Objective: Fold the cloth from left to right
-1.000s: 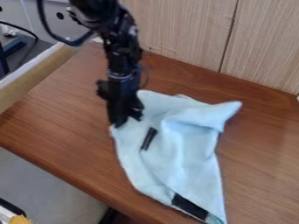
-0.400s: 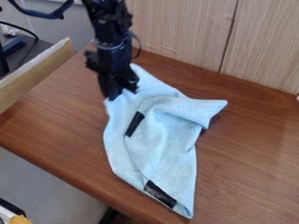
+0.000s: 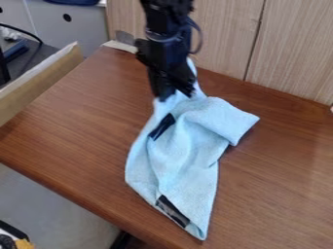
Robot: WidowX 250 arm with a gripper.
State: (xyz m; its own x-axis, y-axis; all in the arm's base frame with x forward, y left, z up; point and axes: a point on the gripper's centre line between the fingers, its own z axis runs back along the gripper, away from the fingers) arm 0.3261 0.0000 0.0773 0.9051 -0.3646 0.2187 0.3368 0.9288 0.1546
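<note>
The black gripper [image 3: 175, 93] hangs at the top centre of the view, over the upper end of the light blue cloth [image 3: 185, 155]. It is shut on the cloth's upper left part, which is drawn up towards it, with a strip of fabric rising behind the fingers. Below, the cloth lies crumpled on the table, narrowing to a point near the front edge. A folded flap sticks out to the right. Two black patches show on the cloth, one just under the gripper and one near the lower tip.
The brown wooden table [image 3: 71, 131] carries the cloth. Along its back stands a light wood panel [image 3: 292, 53]. A pale wooden ledge [image 3: 39, 80] borders the left side, and the table's front edge runs diagonally at the lower left.
The gripper went up and away with the cloth, then to the right. The cloth's upper part followed it and is pulled narrower, and its lower tip has shifted left.
</note>
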